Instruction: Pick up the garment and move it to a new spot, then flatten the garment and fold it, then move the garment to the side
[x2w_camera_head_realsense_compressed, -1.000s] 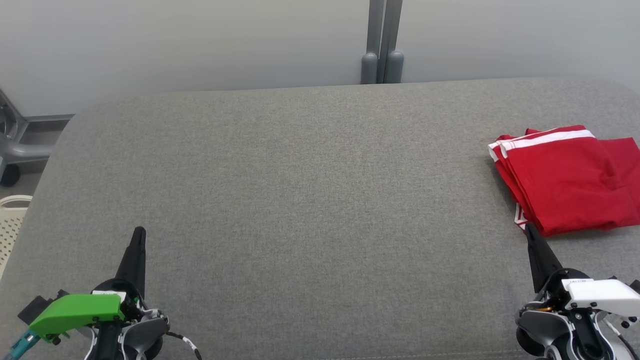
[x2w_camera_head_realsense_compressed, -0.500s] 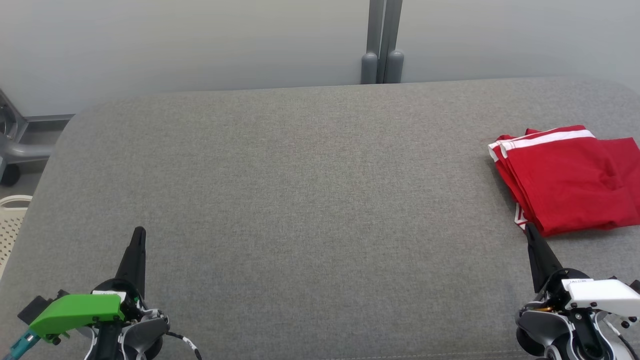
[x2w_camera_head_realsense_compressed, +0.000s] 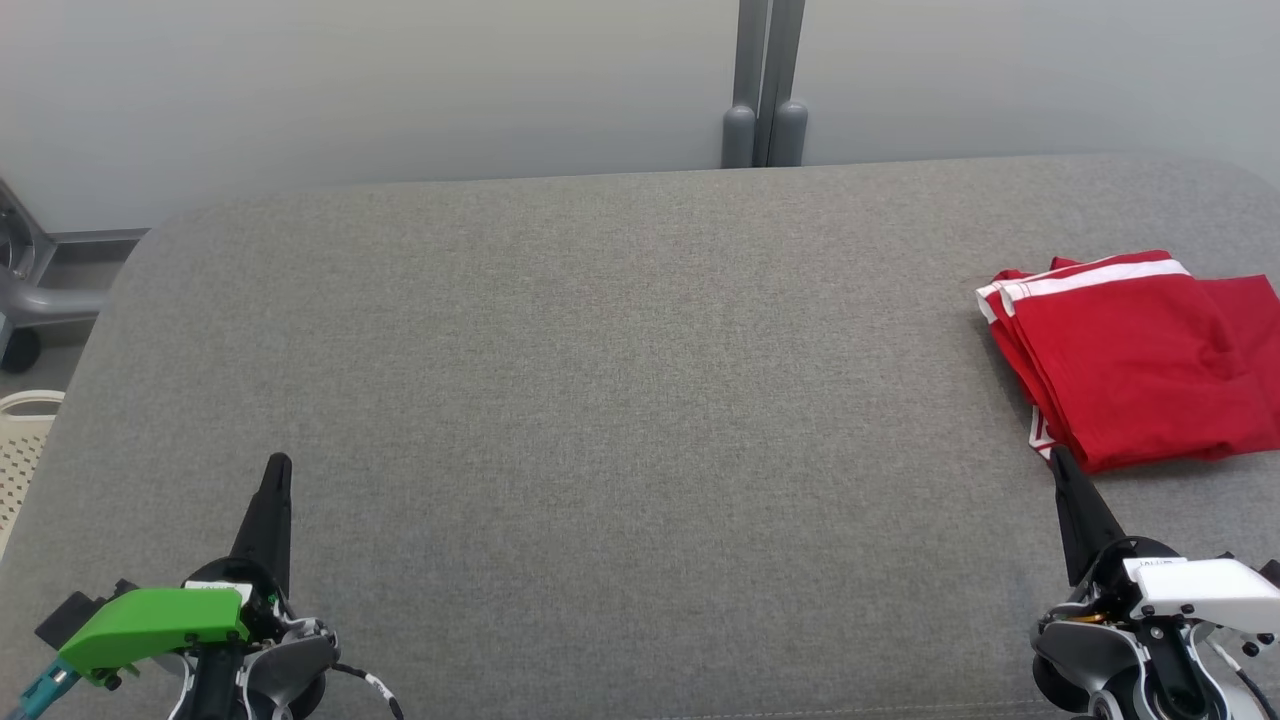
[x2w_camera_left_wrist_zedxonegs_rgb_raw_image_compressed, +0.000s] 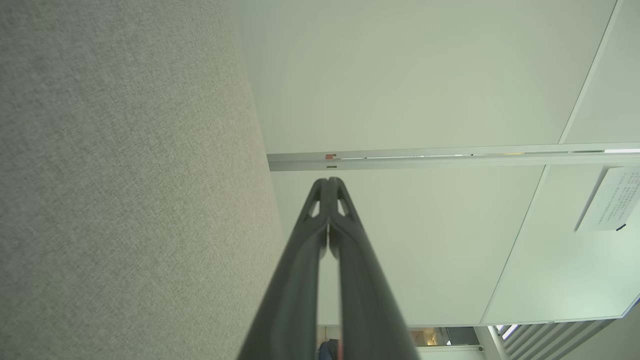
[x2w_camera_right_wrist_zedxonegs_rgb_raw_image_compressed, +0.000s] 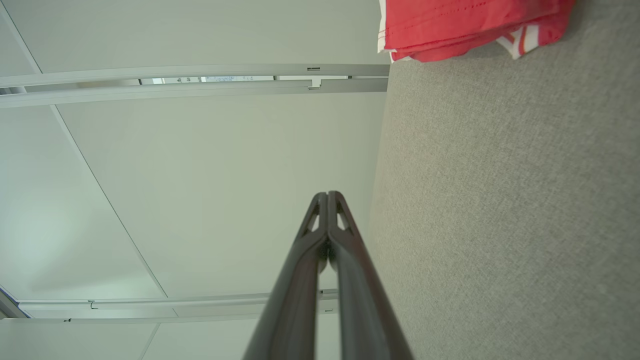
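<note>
A red garment (x2w_camera_head_realsense_compressed: 1140, 360) with white stripes lies folded at the right edge of the grey padded surface (x2w_camera_head_realsense_compressed: 600, 400); its edge also appears at the top of the right wrist view as the garment (x2w_camera_right_wrist_zedxonegs_rgb_raw_image_compressed: 470, 25). My right gripper (x2w_camera_head_realsense_compressed: 1058, 458) is shut and empty, its tip just below the garment's near corner. At the lower left my left gripper (x2w_camera_head_realsense_compressed: 277, 464) is shut with nothing in it, far from the garment. Each wrist view shows its own fingers pressed together: the left gripper (x2w_camera_left_wrist_zedxonegs_rgb_raw_image_compressed: 328, 181) and the right gripper (x2w_camera_right_wrist_zedxonegs_rgb_raw_image_compressed: 327, 195).
A pale wall with a grey post (x2w_camera_head_realsense_compressed: 765, 90) stands behind the surface. To the left, off the surface, are a white perforated basket (x2w_camera_head_realsense_compressed: 20, 440) and a grey wheeled frame (x2w_camera_head_realsense_compressed: 30, 290).
</note>
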